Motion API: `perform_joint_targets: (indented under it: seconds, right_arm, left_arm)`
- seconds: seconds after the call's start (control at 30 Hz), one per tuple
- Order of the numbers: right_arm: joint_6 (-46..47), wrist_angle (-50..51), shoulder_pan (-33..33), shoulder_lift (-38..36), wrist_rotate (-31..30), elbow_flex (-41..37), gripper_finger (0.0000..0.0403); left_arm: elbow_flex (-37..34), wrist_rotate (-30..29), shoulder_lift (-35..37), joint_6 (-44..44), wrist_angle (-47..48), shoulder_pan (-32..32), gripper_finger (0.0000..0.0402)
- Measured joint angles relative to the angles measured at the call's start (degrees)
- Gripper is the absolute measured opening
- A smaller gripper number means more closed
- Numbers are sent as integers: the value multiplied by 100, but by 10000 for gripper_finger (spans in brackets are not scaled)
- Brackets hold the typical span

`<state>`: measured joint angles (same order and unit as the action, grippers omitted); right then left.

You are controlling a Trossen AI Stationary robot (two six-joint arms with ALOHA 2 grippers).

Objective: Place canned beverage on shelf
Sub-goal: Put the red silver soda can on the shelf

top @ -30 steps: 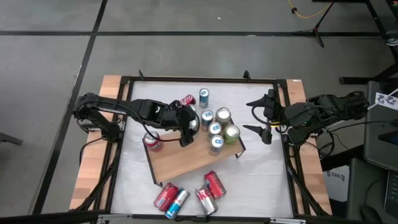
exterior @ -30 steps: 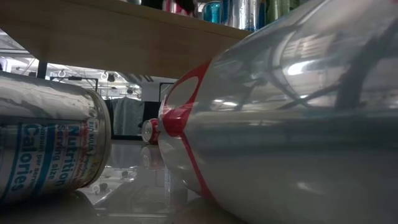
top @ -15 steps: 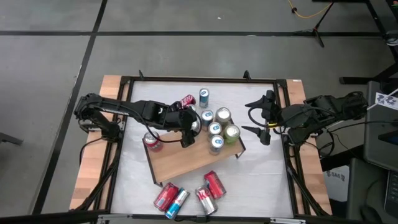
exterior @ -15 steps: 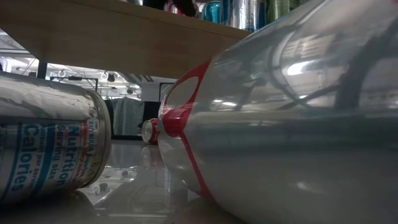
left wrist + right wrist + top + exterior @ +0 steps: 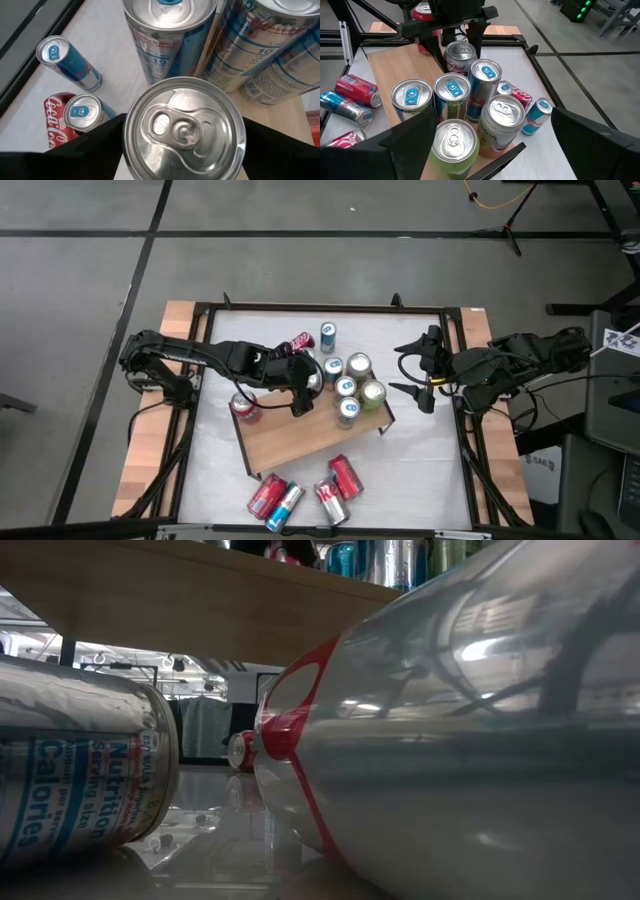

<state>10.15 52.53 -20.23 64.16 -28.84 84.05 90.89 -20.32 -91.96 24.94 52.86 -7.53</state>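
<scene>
The left gripper (image 5: 303, 387) is sitting around a silver can (image 5: 184, 131) that is standing up on the shelf (image 5: 300, 438). Its two dark fingers (image 5: 478, 31) are on each side of the can. They are very close to it, but I cannot tell if they are squeezing it or just letting go.

The silver can is on the far middle part of the wooden shelf. It is standing just beside a bunch of other cans (image 5: 352, 388) that are also standing on the far right part of the shelf. One of those is green (image 5: 453, 144). Some have blue tabs on top.

The near part of the shelf board is bare wood.

On the white table (image 5: 420, 470) there are more cans. A small blue can (image 5: 327, 334) is standing on the far side of the shelf, and a red can (image 5: 300, 341) is lying beside it. A red can (image 5: 245, 409) is standing at the left edge of the shelf. Four cans (image 5: 304, 491) are lying down on the near side of the table.

The right gripper (image 5: 412, 367) is waiting over the right side of the table, apart from the cans. Its claw is spread wide and holding nothing.

From the low camera, two lying cans (image 5: 470, 740) are filling most of the view, with the shelf board above them.
</scene>
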Motion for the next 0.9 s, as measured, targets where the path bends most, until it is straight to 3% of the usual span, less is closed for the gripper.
perform_joint_targets:
  seconds: [0.9]
  right_arm:
    - [-1,0,0,0,0,0,379]
  left_arm:
    - [0,-7,2,-1,-157,15,328]
